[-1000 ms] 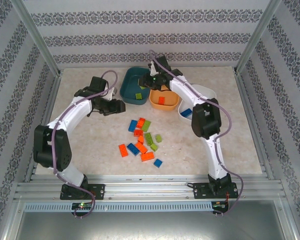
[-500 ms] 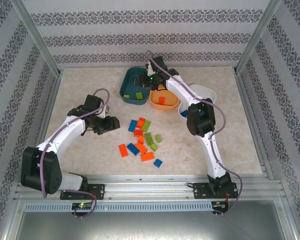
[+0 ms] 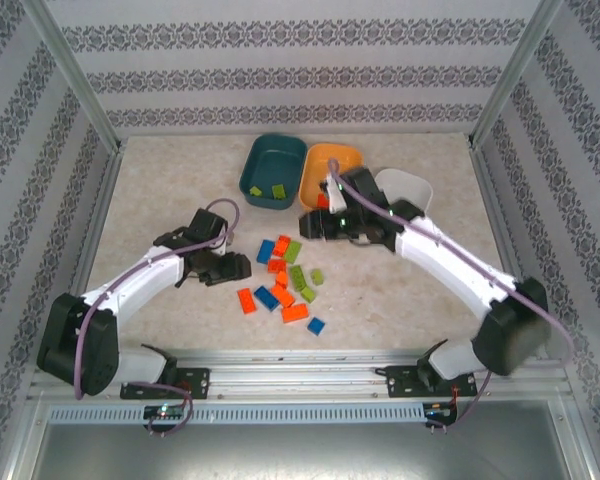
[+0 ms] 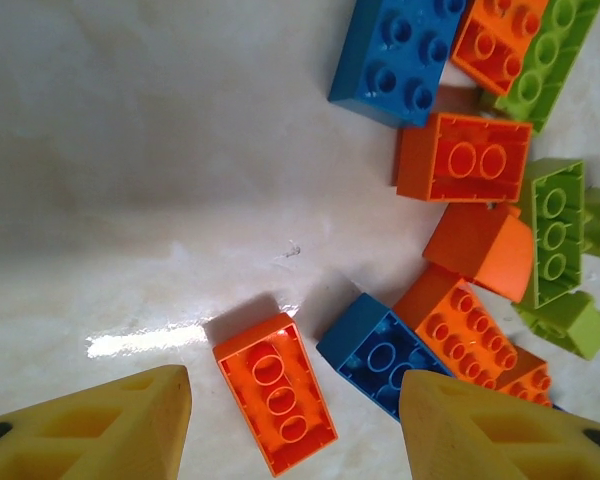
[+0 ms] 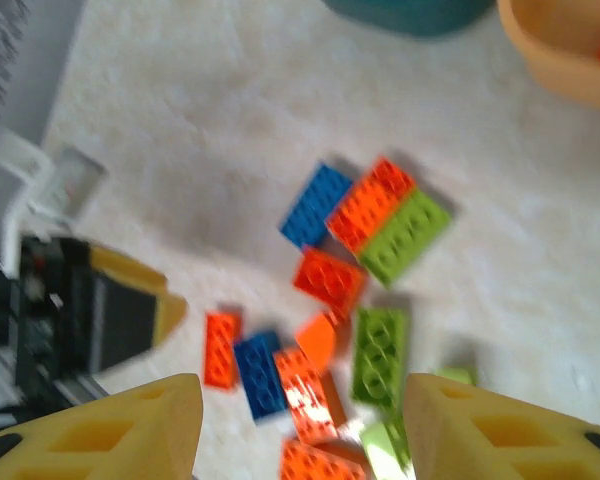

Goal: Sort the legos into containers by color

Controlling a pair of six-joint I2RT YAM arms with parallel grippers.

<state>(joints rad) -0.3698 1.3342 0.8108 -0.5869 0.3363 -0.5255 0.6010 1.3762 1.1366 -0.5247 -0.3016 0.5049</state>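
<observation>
The legos are small studded bricks in orange-red, blue and lime green. Most lie in a loose heap on the desk, some flat and some tipped on a side. The left fingers stand apart and grip nothing. Between them lies one orange brick, studs down, touching neither finger. A blue brick is just beside it, and the heap spreads ahead of them. The right fingers are also apart and empty, above the heap. Beyond them are the teal tray, with green bricks inside, and the orange tray. The right arm covers the near rim of the orange tray and part of the white tray, so I cannot tell what the white one holds. The right wrist view is blurred, and its bricks are hard to make out. Both pairs of fingers are cut off at the lower edge.
</observation>
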